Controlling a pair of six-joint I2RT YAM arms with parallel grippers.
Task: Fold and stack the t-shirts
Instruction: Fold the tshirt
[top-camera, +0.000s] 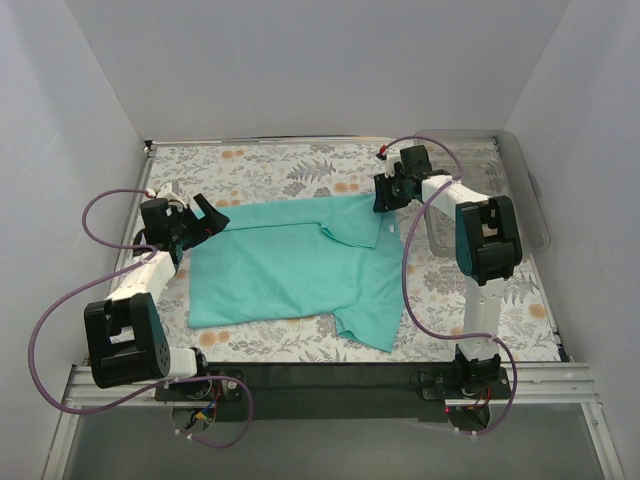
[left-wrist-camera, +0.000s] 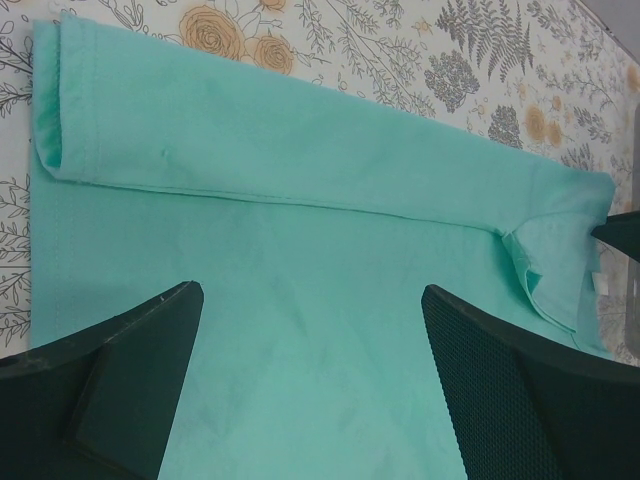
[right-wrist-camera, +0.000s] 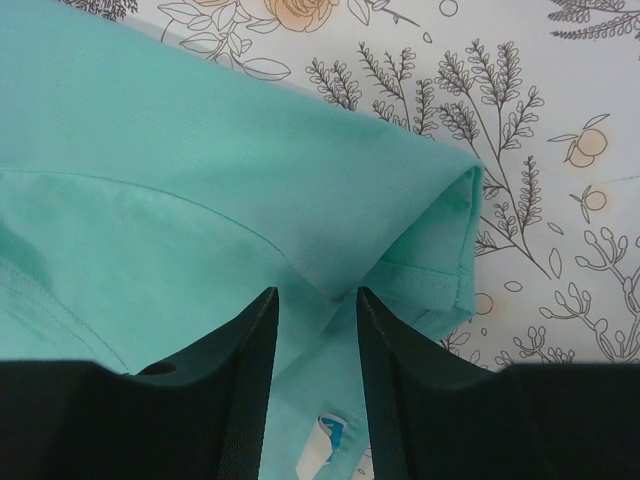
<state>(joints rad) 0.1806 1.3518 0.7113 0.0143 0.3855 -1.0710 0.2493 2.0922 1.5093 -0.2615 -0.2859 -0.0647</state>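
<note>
Both arms are the same build as far as I can see on the top cam. The left arm (top-camera: 135, 290) and right arm (top-camera: 478, 290) are white links with chunky black joint housings, on small black bases (top-camera: 470, 372). Each one trails a long purple cable (top-camera: 60, 310) in loose loops. The left gripper (top-camera: 212, 215) and right gripper (top-camera: 385, 200) are all black, and there's a tiny red bit by the right wrist. Up close, the left fingers (left-wrist-camera: 520, 400) are matte black wedges with a fine dotted texture. The right fingers (right-wrist-camera: 225, 400) look smoother.
</note>
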